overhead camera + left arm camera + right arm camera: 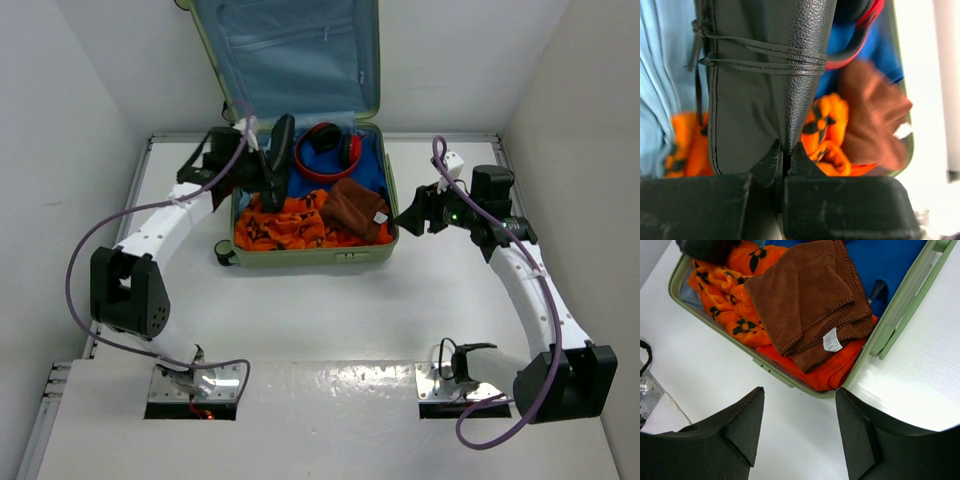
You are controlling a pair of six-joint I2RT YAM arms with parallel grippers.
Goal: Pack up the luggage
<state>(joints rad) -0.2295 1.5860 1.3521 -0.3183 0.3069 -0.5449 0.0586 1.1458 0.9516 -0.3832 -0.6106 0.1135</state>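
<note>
White table (320,310), walled enclosure: open luggage (300,258) at 12 o'clock. Left gripper (783,159) clenched on black laced leather item (765,75) over orange cloth (735,305). Right gripper (799,405) released, empty, at luggage's 3 o'clock.

Luggage (310,258) mid-table (300,320); inside: headphones (327,150) rear, towel (355,207) right, blanket (285,228) front, notebook (275,165) over left.

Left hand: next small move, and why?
Probably lower it a little: the left hand is shut on the edge of the black laced notebook, which hangs over the orange blanket inside the open luggage, seemingly not yet laid down.
</note>
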